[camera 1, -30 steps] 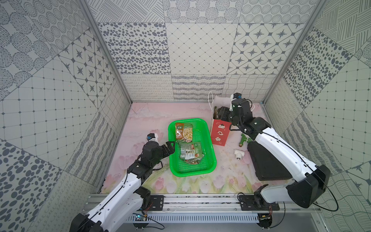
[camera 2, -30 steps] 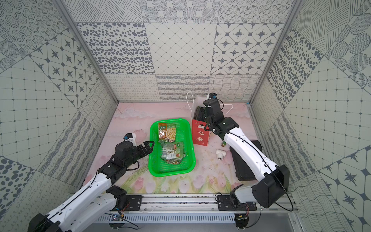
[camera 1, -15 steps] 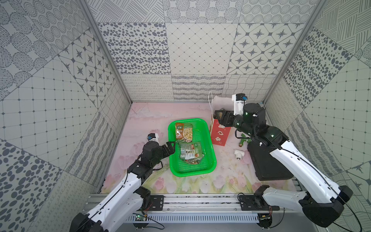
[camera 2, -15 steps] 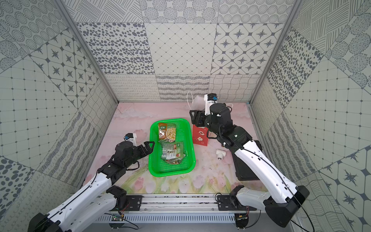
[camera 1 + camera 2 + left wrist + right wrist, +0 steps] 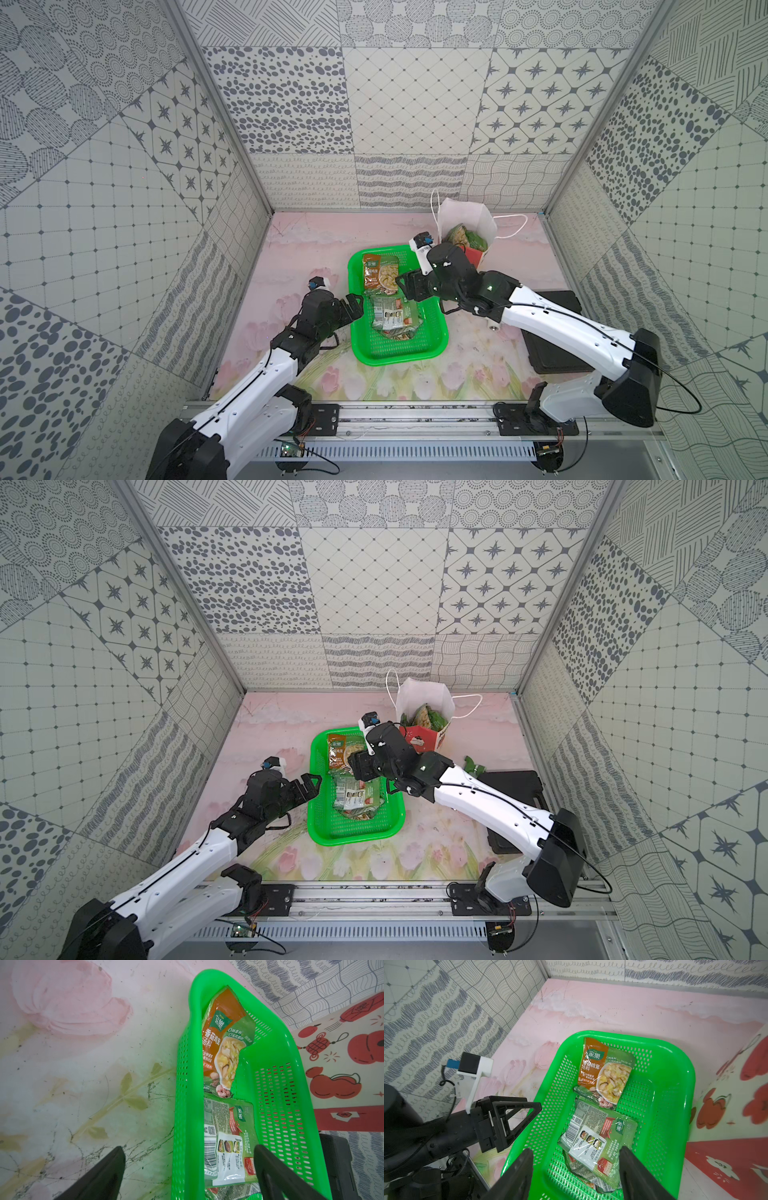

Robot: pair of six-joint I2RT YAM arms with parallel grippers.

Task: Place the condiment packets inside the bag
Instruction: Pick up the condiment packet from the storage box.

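several condiment packets lie overlapped in the green basket mid-bench, the bag near the bench's far edge, so the right gripper, empty and part open above them, may pinch two or snag mesh while the left gripper hangs wide open.

Glossy, crinkled plastic-film condiment packets lie in a shiny perforated plastic basket; beside the basket, the bag looks matt paper
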